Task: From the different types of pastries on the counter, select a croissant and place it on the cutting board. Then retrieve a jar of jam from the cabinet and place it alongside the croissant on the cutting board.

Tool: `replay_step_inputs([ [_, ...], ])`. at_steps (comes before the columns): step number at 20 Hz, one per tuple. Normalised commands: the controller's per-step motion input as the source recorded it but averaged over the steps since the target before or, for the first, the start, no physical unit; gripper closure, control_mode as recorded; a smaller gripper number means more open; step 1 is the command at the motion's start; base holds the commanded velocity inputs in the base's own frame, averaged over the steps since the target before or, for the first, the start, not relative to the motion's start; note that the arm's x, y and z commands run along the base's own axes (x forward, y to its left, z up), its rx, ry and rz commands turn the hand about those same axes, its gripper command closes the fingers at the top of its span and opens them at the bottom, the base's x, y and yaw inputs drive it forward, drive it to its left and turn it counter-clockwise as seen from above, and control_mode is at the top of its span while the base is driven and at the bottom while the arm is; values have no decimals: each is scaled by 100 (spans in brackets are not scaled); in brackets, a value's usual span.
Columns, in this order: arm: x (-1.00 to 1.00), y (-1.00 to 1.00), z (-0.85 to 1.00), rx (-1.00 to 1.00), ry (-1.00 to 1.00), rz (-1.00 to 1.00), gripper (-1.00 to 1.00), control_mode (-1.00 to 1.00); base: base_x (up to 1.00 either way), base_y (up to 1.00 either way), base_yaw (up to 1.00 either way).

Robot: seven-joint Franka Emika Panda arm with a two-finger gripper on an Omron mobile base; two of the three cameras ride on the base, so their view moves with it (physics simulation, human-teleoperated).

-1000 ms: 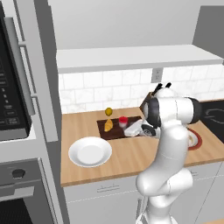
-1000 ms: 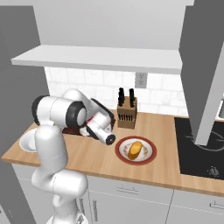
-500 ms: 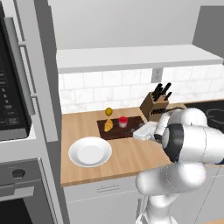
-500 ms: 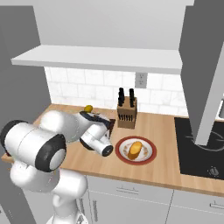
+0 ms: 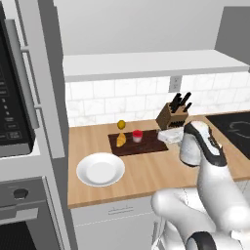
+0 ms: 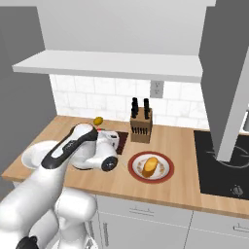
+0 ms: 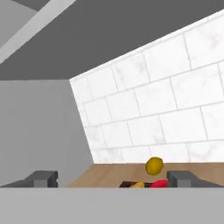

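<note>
Pincer (image 7: pixel 112 177) newly back beyond cutting board's (image 5: pixel 146 145) right edge, empty.

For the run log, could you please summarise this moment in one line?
croissant on cutting board | jar of jam beside it | jaws open, empty

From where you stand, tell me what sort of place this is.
A rendered home kitchen, most likely: a light-brown wooden counter under white wall tiles, a tan knife block with dark handles, and a black cooktop to the right.
</note>
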Motion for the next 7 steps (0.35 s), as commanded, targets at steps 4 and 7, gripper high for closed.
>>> replay_step_inputs([
  [4,-69,-10,86,26,25,-17,-100,-100,0,0,0],
  [7,-94,-25,67,28,14,-14,-100,-100,0,0,0],
])
